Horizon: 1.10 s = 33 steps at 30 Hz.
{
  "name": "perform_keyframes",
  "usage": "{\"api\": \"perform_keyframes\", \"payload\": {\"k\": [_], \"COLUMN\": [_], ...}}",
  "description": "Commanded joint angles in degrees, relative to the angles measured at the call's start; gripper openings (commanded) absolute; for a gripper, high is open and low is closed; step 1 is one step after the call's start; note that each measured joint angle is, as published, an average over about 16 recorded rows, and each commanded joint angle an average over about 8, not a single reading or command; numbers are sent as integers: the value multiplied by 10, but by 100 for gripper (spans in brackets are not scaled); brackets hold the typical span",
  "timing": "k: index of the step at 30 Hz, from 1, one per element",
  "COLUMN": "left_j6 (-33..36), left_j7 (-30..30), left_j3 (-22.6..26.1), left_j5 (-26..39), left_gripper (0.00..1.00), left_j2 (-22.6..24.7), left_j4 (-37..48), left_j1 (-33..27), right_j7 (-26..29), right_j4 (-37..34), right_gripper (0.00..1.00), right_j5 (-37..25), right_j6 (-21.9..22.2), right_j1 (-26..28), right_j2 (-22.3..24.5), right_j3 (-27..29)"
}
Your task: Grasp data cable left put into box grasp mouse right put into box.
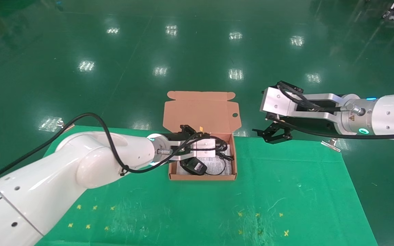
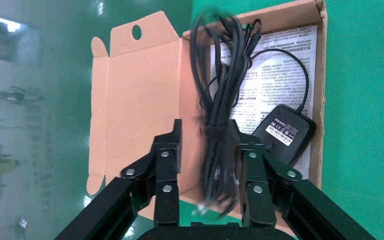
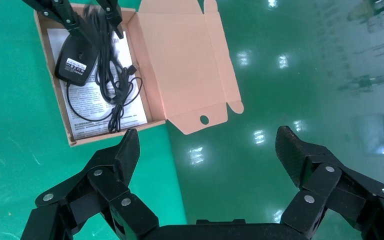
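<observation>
The orange-brown box (image 1: 202,176) lies open on the green mat, lid (image 1: 200,112) folded back. The black mouse (image 1: 194,167) lies upside down inside it, label up, also seen in the left wrist view (image 2: 285,132) and the right wrist view (image 3: 75,62). My left gripper (image 1: 197,155) hovers over the box's left end, open (image 2: 205,135). The data cable (image 2: 220,90) hangs blurred between its spread fingers, close to one and apart from the other, its far end over the box floor (image 3: 107,65). My right gripper (image 1: 274,135) is open and empty (image 3: 207,135), above the mat's far edge, right of the box.
A printed paper sheet (image 2: 275,55) lines the box floor under the mouse and its cord. The green mat (image 1: 286,191) covers the table, with yellow cross marks (image 1: 87,226) near the front. Glossy green floor (image 1: 197,51) lies beyond.
</observation>
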Motion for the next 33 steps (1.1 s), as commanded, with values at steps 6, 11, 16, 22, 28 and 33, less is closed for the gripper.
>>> {"api": "perform_keyframes", "payload": {"k": [6, 11, 16, 22, 28, 33], "left_j6": [-5, -26, -34, -2, 51, 96], "left_j7": [-21, -45, -53, -42, -23, -7], "left_j3": [-1, -5, -9, -38, -84, -122], "left_j5": [7, 21, 18, -37, -123, -195], "left_gripper": [100, 100, 100, 100, 100, 100], "left_j2": [-7, -5, -6, -32, -75, -111], "left_j4": [-2, 5, 10, -3, -27, -48], "left_j1": [-13, -38, -48, -32, -1, 24], "right_j7": [-4, -7, -5, -11, -21, -30], "right_j4": [3, 10, 17, 19, 18, 17], "right_gripper": [100, 100, 100, 100, 100, 100], "right_j5": [-4, -26, -43, -9, 55, 109], "right_j6": [6, -3, -16, -40, -74, -102], "right_j1": [10, 36, 54, 35, -5, -38], "right_j2": [-3, -6, -9, -3, 9, 19], "right_j3": [4, 3, 3, 26, 64, 95]}}
